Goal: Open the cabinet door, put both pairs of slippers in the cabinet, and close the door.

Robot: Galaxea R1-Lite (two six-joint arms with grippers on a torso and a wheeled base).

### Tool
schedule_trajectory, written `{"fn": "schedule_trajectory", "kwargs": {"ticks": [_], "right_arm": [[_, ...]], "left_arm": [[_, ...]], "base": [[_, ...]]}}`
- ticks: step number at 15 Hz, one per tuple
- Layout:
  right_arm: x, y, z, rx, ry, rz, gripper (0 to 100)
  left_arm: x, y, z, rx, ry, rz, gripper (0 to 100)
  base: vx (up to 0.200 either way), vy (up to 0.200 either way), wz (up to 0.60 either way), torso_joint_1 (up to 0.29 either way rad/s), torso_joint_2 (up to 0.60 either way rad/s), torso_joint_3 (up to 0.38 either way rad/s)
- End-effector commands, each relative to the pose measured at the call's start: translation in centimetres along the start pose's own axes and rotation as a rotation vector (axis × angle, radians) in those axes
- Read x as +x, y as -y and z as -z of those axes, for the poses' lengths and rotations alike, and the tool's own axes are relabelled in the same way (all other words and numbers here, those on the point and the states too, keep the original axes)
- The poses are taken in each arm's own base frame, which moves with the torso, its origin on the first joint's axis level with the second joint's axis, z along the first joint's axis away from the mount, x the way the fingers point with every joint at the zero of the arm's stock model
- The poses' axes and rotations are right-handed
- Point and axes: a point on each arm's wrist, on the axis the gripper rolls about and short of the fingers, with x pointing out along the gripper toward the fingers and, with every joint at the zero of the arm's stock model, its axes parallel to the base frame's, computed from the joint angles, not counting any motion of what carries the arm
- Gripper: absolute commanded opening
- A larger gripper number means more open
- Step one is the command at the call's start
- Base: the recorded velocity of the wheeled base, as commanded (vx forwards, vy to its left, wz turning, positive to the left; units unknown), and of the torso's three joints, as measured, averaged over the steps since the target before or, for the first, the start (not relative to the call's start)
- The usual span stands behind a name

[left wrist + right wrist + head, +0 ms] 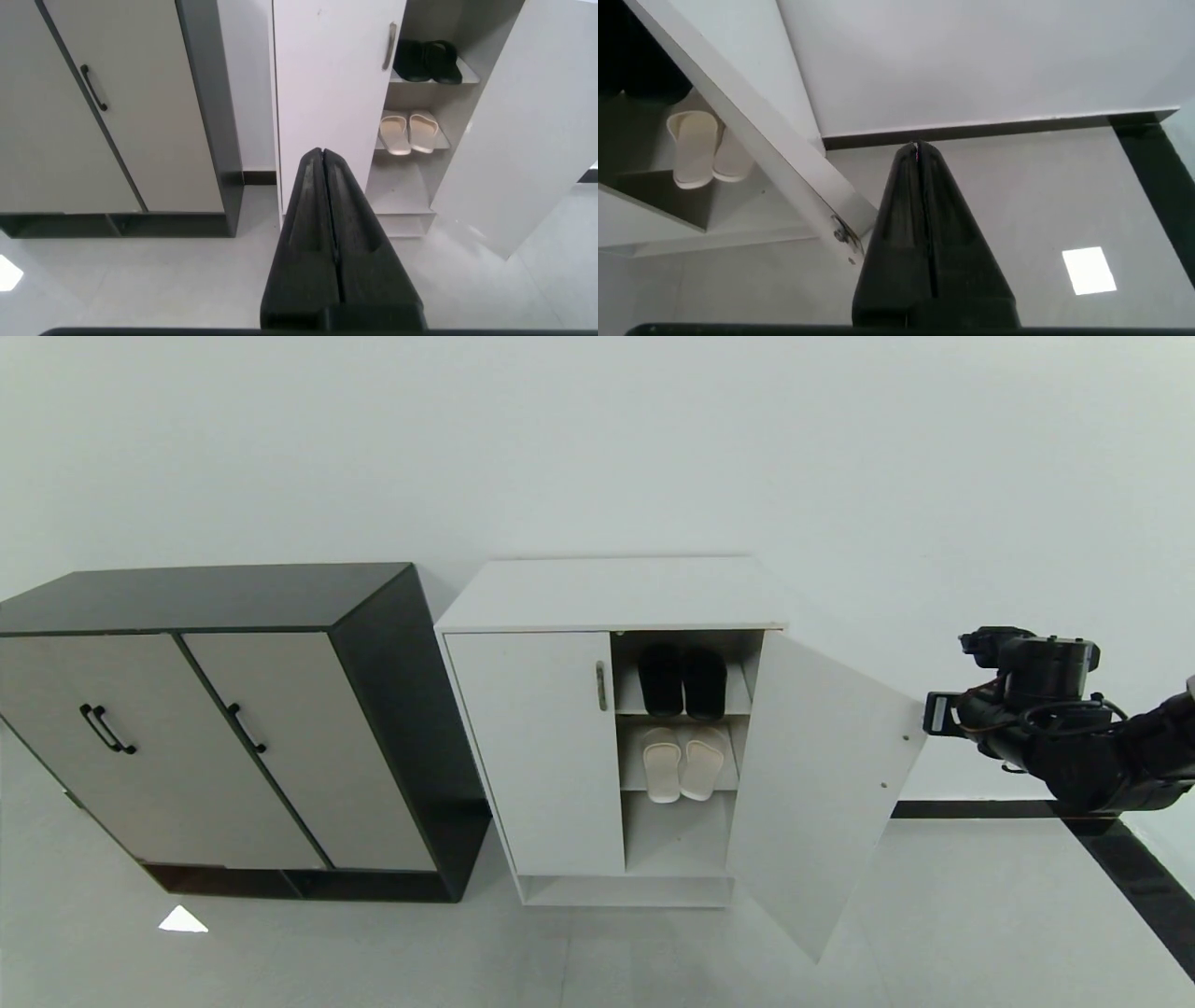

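Standing open, the cabinet door sits just beside the right claw.

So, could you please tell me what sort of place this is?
Likely a home-style entryway or test room: a white shoe cabinet holds black slippers and white slippers, beside a dark three-door cabinet.

No readable text, label or number anywhere
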Motion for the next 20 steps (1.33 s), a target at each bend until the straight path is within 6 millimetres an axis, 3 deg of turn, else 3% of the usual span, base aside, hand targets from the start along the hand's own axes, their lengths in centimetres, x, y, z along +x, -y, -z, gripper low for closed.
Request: {"fn": "schedule_trajectory", "kwargs": {"ticks": [1, 3, 8, 9, 11, 16, 20], "right_arm": [[-0.9, -0.9, -0.2, -0.004, 0.001, -0.025, 0], [-2.1, -2.4, 0.0, -0.018, -0.01, -0.068, 0], [-6.3, -7.9, 0.9, -0.014, -0.048, -0.231, 0], [-7.8, -10.0, 0.9, 0.017, -0.052, -0.294, 0], [-9.3, -11.6, 1.2, 0.026, -0.061, -0.351, 0], [-13.8, -13.0, 1.3, 0.039, -0.019, -0.528, 0], [-14.5, -13.1, 3.8, -0.038, 0.002, -0.619, 0]], "left_arm": [[0.0, 0.0, 0.0, 0.0, -0.001, 0.0, 0], [0.0, 0.0, 0.0, 0.0, -0.001, 0.0, 0], [0.0, 0.0, 0.0, 0.0, -0.001, 0.0, 0], [0.0, 0.0, 0.0, 0.0, -0.001, 0.0, 0], [0.0, 0.0, 0.0, 0.0, 0.0, 0.0, 0], [0.0, 0.0, 0.0, 0.0, 0.0, 0.0, 0], [0.0, 0.0, 0.0, 0.001, -0.001, 0.001, 0]], "base": [[0.0, 0.0, 0.0, 0.0, 0.0, 0.0], [0.0, 0.0, 0.0, 0.0, 0.0, 0.0], [0.0, 0.0, 0.0, 0.0, 0.0, 0.0], [0.0, 0.0, 0.0, 0.0, 0.0, 0.0], [0.0, 0.0, 0.0, 0.0, 0.0, 0.0], [0.0, 0.0, 0.0, 0.0, 0.0, 0.0], [0.1, 0.0, 0.0, 0.0, 0.0, 0.001]]}}
